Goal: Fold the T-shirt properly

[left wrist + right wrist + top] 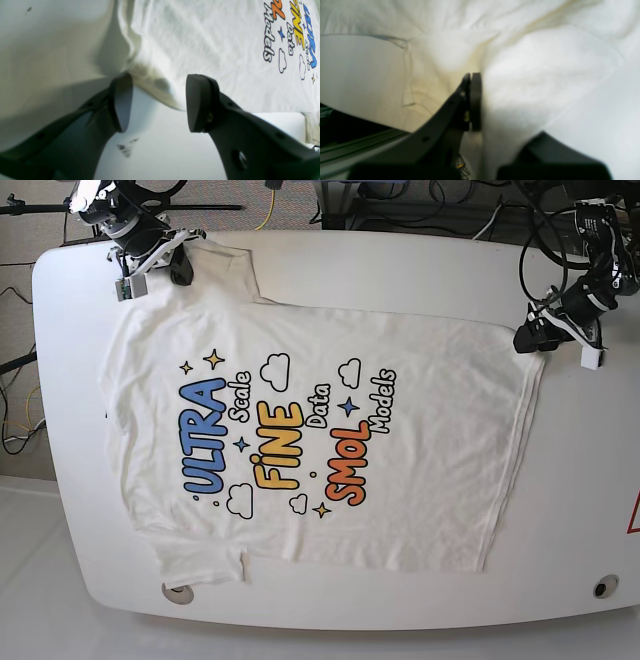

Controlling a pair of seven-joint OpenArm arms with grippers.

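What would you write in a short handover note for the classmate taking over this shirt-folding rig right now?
Left gripper: open, empty, at the hem corner of the T-shirt.
Right gripper: shut on shirt cloth at the sleeve end; only a closed pinch in white cloth shows in the wrist view.
T-shirt: spread flat, print up, on the white table, collar end toward the right arm's side.
Done: shirt laid out, mostly smooth.
Left: every fold; none has been made yet.
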